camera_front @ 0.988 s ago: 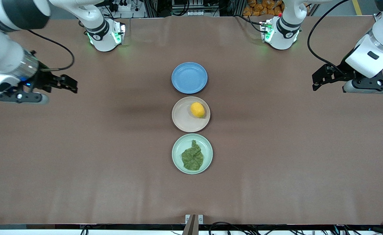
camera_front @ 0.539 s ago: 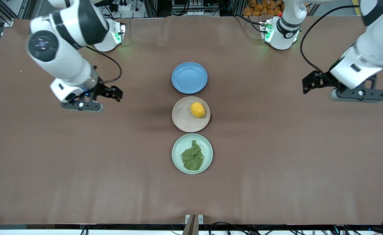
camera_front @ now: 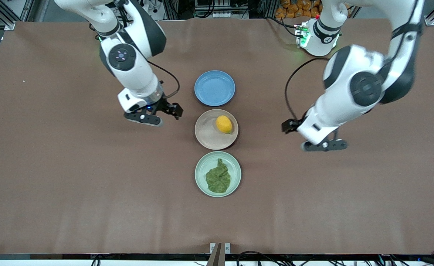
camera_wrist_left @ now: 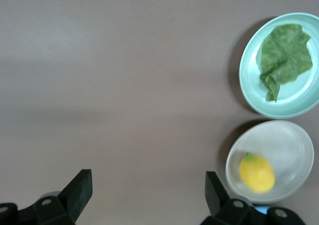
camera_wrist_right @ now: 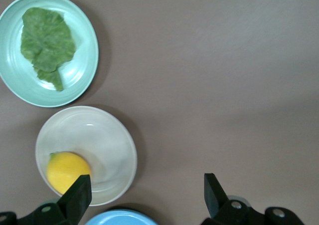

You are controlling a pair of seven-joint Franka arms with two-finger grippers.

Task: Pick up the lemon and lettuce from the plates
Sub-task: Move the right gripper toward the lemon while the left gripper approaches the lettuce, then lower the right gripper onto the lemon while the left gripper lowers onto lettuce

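We see both arms have swung inward: the right gripper (camera_front: 172, 111) and left gripper (camera_front: 289, 127), jaws wide and empty, now flank the beige plate (camera_front: 207, 135) holding the lemon (camera_front: 224, 124); the lettuce (camera_front: 218, 177) stays on the mint plate (camera_front: 202, 166).

Brown table (camera_front: 91, 184) with blue plate (camera_front: 214, 88), beige-pink plate (camera_front: 207, 135), mint plate (camera_front: 202, 166).

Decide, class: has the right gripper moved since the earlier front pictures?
Yes. The right gripper has swung in from the right arm's end of the table toward the beige-pink plate, which stayed put; it now hangs open over the table beside that plate.
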